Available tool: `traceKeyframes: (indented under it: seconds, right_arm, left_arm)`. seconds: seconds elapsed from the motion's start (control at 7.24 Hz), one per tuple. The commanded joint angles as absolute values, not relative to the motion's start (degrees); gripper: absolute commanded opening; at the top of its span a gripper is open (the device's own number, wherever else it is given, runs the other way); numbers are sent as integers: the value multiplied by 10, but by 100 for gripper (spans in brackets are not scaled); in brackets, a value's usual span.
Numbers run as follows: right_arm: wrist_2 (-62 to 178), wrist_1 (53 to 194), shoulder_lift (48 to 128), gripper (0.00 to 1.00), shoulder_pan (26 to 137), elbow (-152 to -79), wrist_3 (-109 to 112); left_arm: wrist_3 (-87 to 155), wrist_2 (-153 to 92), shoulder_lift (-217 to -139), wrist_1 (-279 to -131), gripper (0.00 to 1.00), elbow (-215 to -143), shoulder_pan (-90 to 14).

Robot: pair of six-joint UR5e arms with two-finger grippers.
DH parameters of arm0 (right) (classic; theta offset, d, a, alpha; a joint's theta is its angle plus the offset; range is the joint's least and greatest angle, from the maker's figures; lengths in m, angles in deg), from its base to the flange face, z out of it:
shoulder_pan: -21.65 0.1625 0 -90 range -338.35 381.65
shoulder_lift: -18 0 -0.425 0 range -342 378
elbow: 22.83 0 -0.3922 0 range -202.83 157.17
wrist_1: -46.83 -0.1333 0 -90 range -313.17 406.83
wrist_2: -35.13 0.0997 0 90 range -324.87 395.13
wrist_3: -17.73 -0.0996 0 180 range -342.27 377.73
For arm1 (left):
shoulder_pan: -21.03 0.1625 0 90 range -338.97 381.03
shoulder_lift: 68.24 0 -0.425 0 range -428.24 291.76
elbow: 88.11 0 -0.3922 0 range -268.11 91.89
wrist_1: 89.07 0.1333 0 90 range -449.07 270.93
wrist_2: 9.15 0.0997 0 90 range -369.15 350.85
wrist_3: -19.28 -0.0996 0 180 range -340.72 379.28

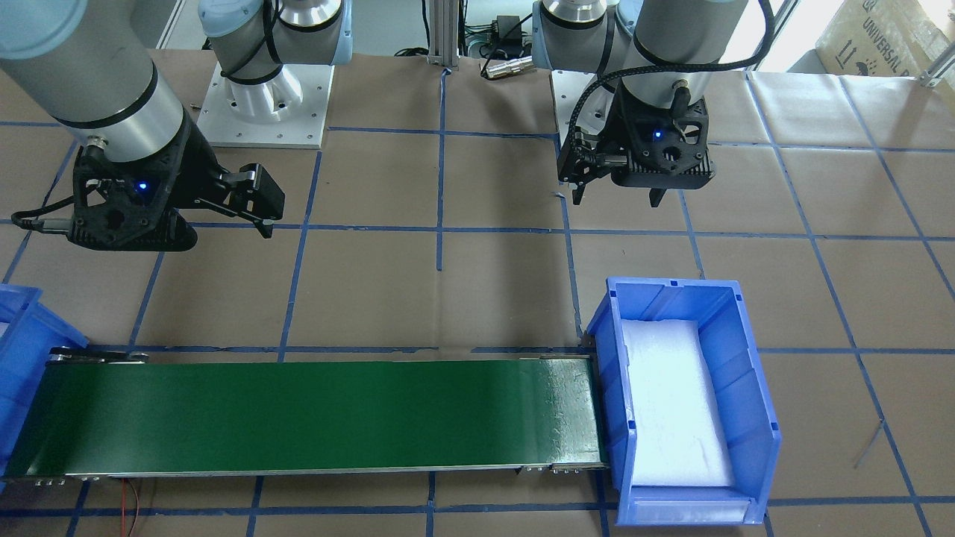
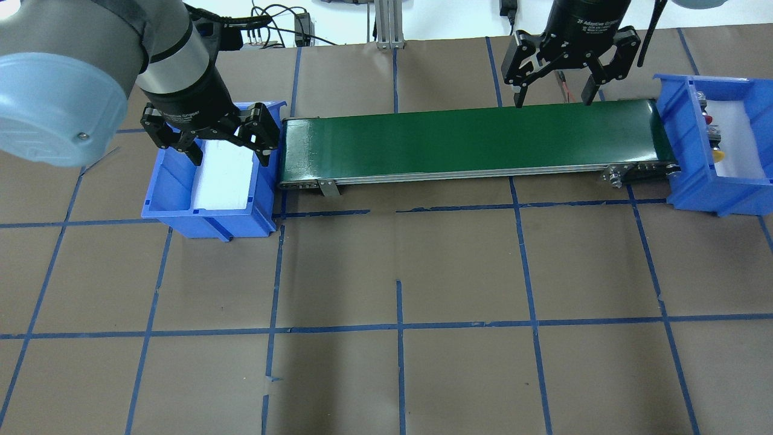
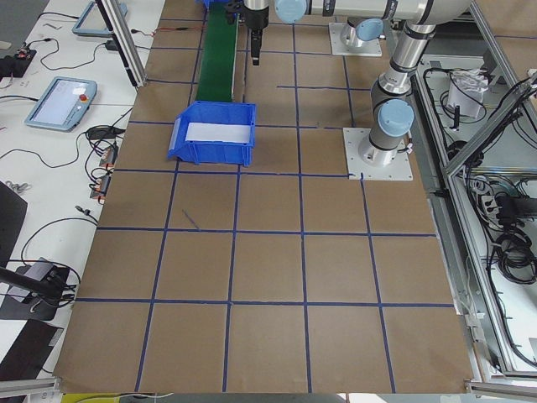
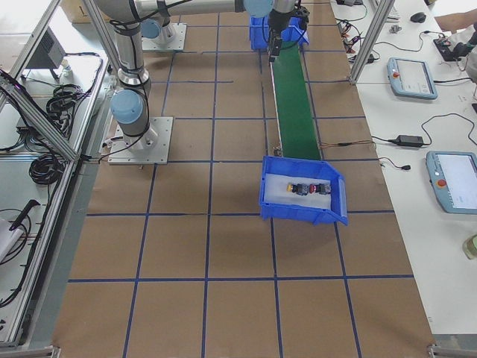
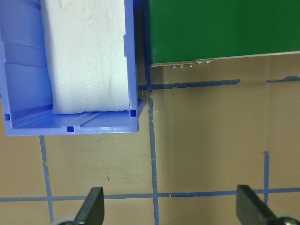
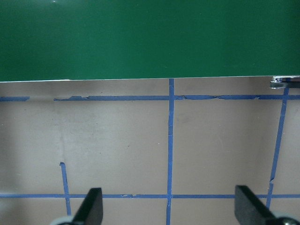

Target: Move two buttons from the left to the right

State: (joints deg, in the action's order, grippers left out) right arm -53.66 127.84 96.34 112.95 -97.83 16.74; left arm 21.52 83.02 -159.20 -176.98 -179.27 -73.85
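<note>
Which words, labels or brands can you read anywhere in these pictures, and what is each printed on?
"2F Adaptive Gripper": body of the right gripper; the smaller lines beneath are too small to read.
"UNIVERSAL": cardboard box; the rest is cut off.
Label on the left gripper: too blurred to read.

"2F Adaptive Gripper" was read in white print on the black body of the right gripper (image 2: pixel 552 96) in the overhead view; smaller lines beneath it were too fine to be made out. Similar white print was seen on the body of the left gripper (image 2: pixel 230 158), too blurred to be read. "UNIVERSAL R", cut off by the frame edge, was read on a cardboard box (image 1: pixel 888 37) in the front-facing view, with black handling symbols printed beside it. No other legible text was found.
</note>
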Motion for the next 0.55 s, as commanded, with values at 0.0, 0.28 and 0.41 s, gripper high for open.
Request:
traceKeyframes:
  seconds: [0.0, 0.28, 0.41]
  right_arm:
    - [-536, 1279, 963, 100, 1128, -979, 169]
    - [-538, 1279, 963, 100, 1128, -979, 170]
    - [-538, 1279, 963, 100, 1128, -979, 170]
  left_arm:
    - [222, 824, -1591, -1770, 100, -1792, -742]
    - [221, 824, -1595, -1767, 100, -1789, -735]
    - [221, 826, -1594, -1770, 100, -1788, -735]
